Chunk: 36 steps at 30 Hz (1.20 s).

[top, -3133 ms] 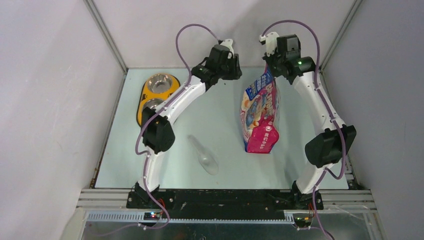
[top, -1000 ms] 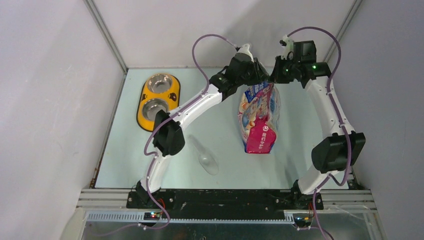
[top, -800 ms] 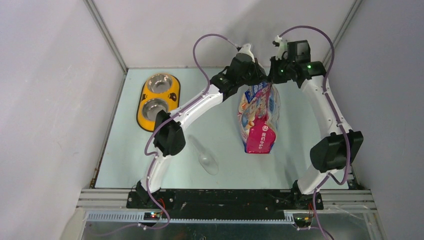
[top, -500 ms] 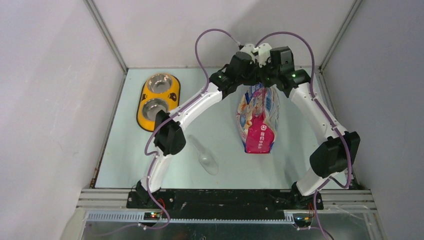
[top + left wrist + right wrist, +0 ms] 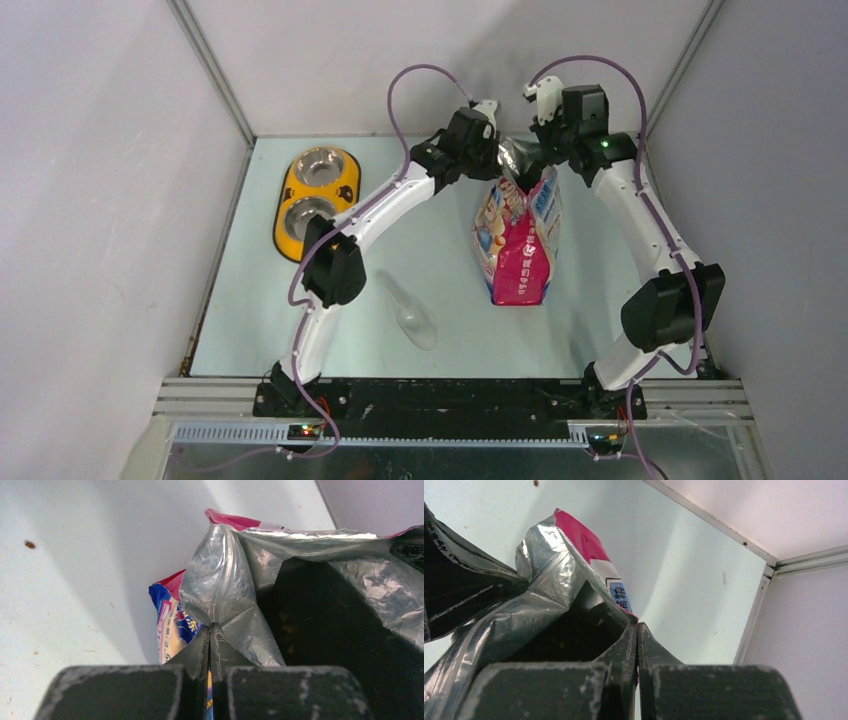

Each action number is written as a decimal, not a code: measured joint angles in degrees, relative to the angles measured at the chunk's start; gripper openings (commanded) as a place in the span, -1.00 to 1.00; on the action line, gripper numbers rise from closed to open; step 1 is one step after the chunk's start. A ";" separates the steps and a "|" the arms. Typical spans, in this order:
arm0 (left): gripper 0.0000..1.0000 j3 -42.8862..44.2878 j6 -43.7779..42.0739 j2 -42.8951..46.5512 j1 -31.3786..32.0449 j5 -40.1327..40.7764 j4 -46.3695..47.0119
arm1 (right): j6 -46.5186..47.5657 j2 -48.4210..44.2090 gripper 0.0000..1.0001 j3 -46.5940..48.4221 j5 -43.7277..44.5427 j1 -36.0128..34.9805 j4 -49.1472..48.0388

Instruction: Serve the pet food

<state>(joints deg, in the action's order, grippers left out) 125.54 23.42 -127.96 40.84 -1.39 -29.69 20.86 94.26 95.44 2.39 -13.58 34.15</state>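
The left gripper pinches the silver-lined rim of the bag, whose mouth gapes dark above the pale table.

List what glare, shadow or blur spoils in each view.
Top external: sharp, evenly lit, soft shadows on the back wall. Left wrist: the pink-and-blue foil-lined bag glares silver, its inside lost in black shadow; the left gripper is blurred up close. Right wrist: same dark bag mouth, foil glare.

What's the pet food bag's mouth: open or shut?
Open: the bag's silver lining gapes between left claw and right claw, each pinching an edge.
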 measured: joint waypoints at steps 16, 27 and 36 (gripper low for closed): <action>-0.28 -2.01 5.18 9.64 -4.50 -5.40 11.85 | -14.03 5.42 0.08 13.86 -5.33 -0.39 14.01; 0.14 -7.32 14.45 10.08 -1.55 -6.32 9.46 | -16.50 5.55 -0.16 11.74 -2.47 -2.05 17.92; -0.68 -7.72 18.69 9.70 3.17 -6.29 8.94 | -18.47 1.40 -0.78 8.66 -2.29 -2.19 19.85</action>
<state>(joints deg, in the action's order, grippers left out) 117.82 42.11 -118.26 44.01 -7.68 -20.75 2.39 95.66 104.09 0.10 -15.77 54.00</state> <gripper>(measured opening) 0.377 0.303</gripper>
